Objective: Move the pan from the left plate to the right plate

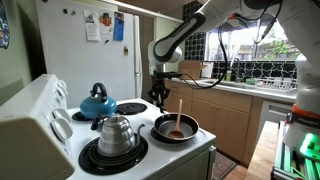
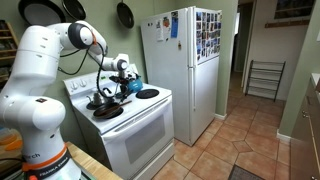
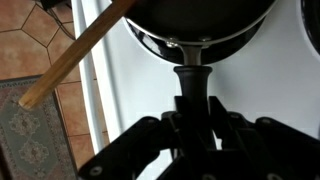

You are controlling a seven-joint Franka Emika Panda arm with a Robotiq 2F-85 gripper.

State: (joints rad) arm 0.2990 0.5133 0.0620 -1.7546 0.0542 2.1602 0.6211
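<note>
Claw (image 3: 190,125) closed on the long black handle (image 3: 190,85) of the pan (image 1: 185,129), fingers drawn in against both sides of it, close behind the bowl. Dark on dark in the wrist view, so no telling how hard the squeeze.

Pan at the front corner of the stove top (image 3: 265,95) away from the refrigerator (image 2: 185,70), over the left plate, hidden underneath. Resting or just lifted: impossible to say. Handle lying along the front edge, pointing toward the right plate (image 1: 131,108). Wooden spatula (image 3: 75,60) propped in the pan, slanting out toward the front edge, seen in the wrist view against the tiled floor (image 3: 30,30) and a rug (image 3: 35,130).

Right plate bare, at the other front corner, near the refrigerator. Open white enamel between the two plates, and free air beyond the front edge.

Along the back edge, a steel kettle (image 1: 117,133) just beside the pan and a blue teapot (image 1: 97,101) behind the right plate, both upright. Kettle near the pan's rim but apart from it. Raised control panel (image 1: 45,105) behind those two.
</note>
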